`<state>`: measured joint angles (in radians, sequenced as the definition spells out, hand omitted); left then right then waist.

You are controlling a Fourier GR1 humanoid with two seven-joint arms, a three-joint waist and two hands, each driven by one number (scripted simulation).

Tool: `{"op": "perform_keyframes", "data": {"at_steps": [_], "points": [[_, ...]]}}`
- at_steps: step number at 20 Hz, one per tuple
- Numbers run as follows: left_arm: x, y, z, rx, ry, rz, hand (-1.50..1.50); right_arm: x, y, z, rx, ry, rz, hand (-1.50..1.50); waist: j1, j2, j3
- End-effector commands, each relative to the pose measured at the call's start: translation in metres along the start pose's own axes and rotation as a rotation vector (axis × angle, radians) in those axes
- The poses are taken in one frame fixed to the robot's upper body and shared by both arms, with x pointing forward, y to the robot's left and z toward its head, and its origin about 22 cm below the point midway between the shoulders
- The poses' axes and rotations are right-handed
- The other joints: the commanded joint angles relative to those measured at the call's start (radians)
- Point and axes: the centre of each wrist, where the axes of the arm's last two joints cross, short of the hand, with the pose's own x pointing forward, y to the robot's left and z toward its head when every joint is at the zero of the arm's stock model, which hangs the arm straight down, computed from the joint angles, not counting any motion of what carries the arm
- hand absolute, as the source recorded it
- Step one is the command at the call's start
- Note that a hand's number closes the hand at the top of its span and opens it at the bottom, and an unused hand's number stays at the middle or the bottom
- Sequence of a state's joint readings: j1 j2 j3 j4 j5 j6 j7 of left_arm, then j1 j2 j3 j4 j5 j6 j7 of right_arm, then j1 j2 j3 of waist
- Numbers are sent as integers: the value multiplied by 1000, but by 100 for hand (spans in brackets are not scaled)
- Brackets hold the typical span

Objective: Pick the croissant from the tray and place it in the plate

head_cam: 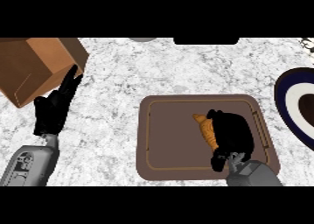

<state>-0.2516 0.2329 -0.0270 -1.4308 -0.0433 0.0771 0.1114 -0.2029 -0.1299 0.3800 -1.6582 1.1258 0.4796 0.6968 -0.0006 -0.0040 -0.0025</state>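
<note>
My right hand (232, 133) is down on the croissant (205, 130), fingers curled round it, most of it hidden. Croissant's on the tray (160, 144), right half, not lifted as far as I can tell. So grab's abt done; lift & carry to the plate (289, 94) at the right edge are left. Left hand (56, 107) rests open, fingers up, by the cardboard box (30, 65).

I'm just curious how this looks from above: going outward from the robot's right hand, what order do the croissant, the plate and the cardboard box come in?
From the right hand:
1. Croissant, under the hand, on the tray.
2. Plate, at the right edge.
3. Cardboard box, far left corner, beside the left hand.
</note>
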Motion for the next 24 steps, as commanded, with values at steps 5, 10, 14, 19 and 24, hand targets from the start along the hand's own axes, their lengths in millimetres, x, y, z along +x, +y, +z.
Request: {"op": "perform_keyframes", "data": {"at_steps": [5, 10, 14, 19, 24], "points": [[2, -10, 3, -8, 0, -5, 0, 2, 3, -6, -125, -50, -31, 150, 2, 4, 3], [-5, 8, 5, 64, 17, 19, 0, -169, -20, -15, -54, -53, -134, 150, -89, 9, 19], [-11, 12, 9, 75, 32, 11, 0, -218, -51, -13, -149, -112, -224, 150, -99, 6, 21], [-16, 20, 12, 90, 44, 13, 0, -274, -92, -3, -375, -246, -391, 150, -99, -4, 23], [-14, 17, 13, 69, 31, 10, 0, -330, -121, 12, -494, -428, -518, 150, -69, 2, 21]]}}
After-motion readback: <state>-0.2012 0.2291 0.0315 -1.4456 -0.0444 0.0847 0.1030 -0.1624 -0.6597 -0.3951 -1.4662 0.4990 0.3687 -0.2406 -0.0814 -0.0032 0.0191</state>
